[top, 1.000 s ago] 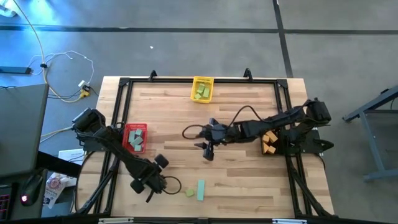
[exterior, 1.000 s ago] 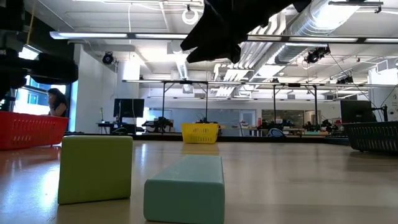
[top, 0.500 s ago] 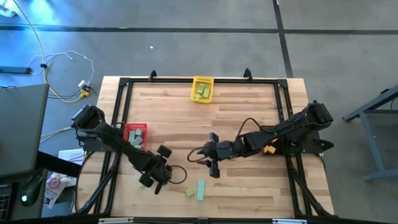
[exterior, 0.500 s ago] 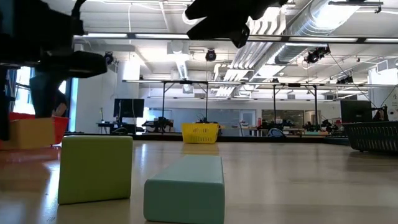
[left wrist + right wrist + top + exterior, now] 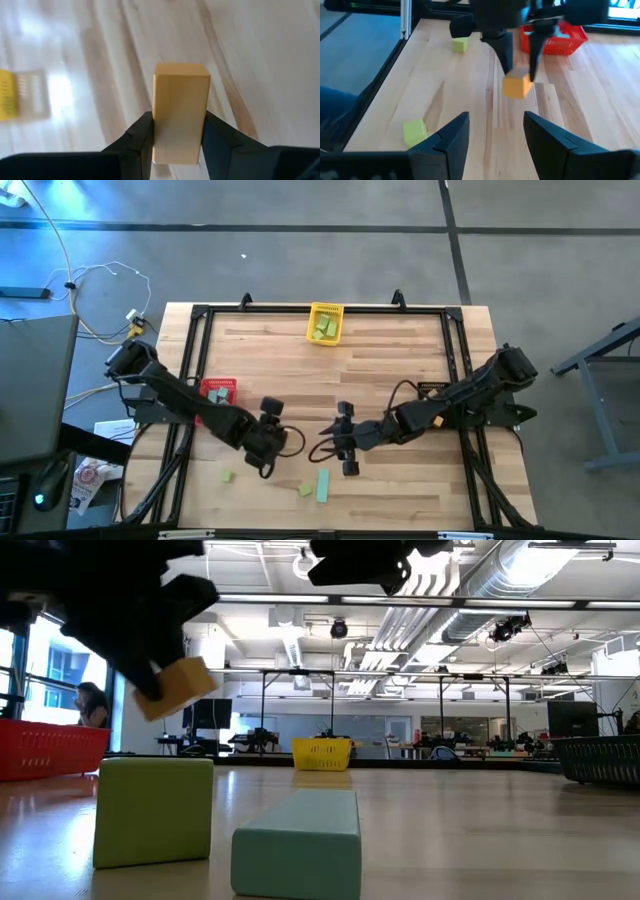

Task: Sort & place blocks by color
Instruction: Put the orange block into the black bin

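Orange block [image 5: 180, 112] had just come off the left side, clamped in my left gripper [image 5: 268, 448] above mid-table, facing my empty, parted right gripper [image 5: 343, 446] for a handover, I judged.

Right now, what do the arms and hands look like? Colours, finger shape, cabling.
Both arms are dark, near black, built of jointed segments. The left hand has two black, wedge-shaped fingers with angular faceted edges. The right hand has the same pair of dark, tapered fingers. A thin black cable loops loosely out beside the right wrist, and another loops by the left wrist. No markings are visible.
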